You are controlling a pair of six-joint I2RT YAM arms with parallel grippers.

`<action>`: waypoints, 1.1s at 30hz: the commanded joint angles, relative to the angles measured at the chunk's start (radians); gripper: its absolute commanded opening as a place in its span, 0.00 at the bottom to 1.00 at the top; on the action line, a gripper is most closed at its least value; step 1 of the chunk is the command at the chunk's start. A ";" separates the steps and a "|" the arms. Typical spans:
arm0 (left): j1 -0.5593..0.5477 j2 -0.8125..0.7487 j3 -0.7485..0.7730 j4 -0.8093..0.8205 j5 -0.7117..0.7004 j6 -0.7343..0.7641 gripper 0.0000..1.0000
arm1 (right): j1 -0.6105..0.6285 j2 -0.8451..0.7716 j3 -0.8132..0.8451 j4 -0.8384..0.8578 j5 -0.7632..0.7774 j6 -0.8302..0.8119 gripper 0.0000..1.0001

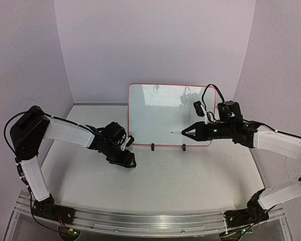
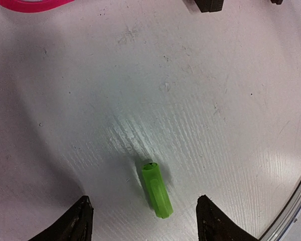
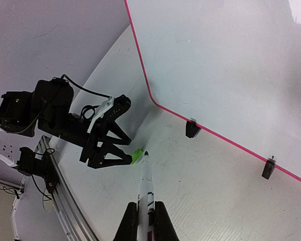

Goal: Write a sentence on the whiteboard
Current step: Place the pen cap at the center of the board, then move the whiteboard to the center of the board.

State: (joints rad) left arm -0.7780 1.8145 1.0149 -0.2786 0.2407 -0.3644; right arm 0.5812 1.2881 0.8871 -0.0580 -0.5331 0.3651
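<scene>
The whiteboard [image 1: 155, 113] stands upright at the back middle on two black clip feet [image 1: 152, 147]; its face looks blank. My right gripper [image 1: 191, 131] is shut on a white marker [image 1: 178, 132], uncapped, tip pointing left just in front of the board's lower part. In the right wrist view the marker [image 3: 146, 183] sticks out from the shut gripper [image 3: 145, 221], with the board [image 3: 231, 65] at the upper right. My left gripper [image 1: 129, 162] is open and low over the table, with a green marker cap [image 2: 156, 190] lying loose between its fingers [image 2: 80, 221].
An aluminium rail [image 1: 150, 218] runs along the near table edge. Lilac walls [image 1: 155, 40] close in the back and sides. The board's pink rim [image 2: 35, 5] and one clip foot [image 2: 208, 5] lie just beyond the left gripper.
</scene>
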 commanded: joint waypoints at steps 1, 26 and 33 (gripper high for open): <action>0.021 -0.052 0.024 -0.084 -0.045 0.035 0.73 | 0.002 -0.032 -0.002 0.047 0.033 0.019 0.00; 0.454 0.226 0.777 -0.180 0.713 0.406 0.75 | 0.002 0.023 0.150 0.213 -0.017 0.107 0.00; 0.461 0.315 0.881 -0.188 0.804 0.450 0.69 | 0.002 0.061 0.198 0.213 -0.074 0.090 0.00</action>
State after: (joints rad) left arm -0.3228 2.1088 1.8022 -0.4580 0.9443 0.0252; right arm 0.5812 1.3384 1.0358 0.1175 -0.5538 0.4723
